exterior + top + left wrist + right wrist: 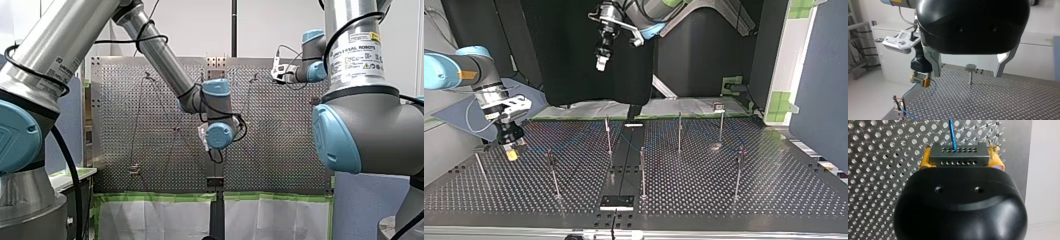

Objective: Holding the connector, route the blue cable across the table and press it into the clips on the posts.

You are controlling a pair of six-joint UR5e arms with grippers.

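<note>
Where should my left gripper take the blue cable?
Probably the blue cable's free span between the connector in my right gripper and the nearest clip post. Bring my left gripper down from above, open jaws straddling it: that stretch hangs in air, unobstructed.

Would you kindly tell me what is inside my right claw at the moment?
A dark connector with rows of holes sits between the yellow pads of my right claw, the blue cable leaving its face. Its rear is hidden by the claw's black body.
</note>
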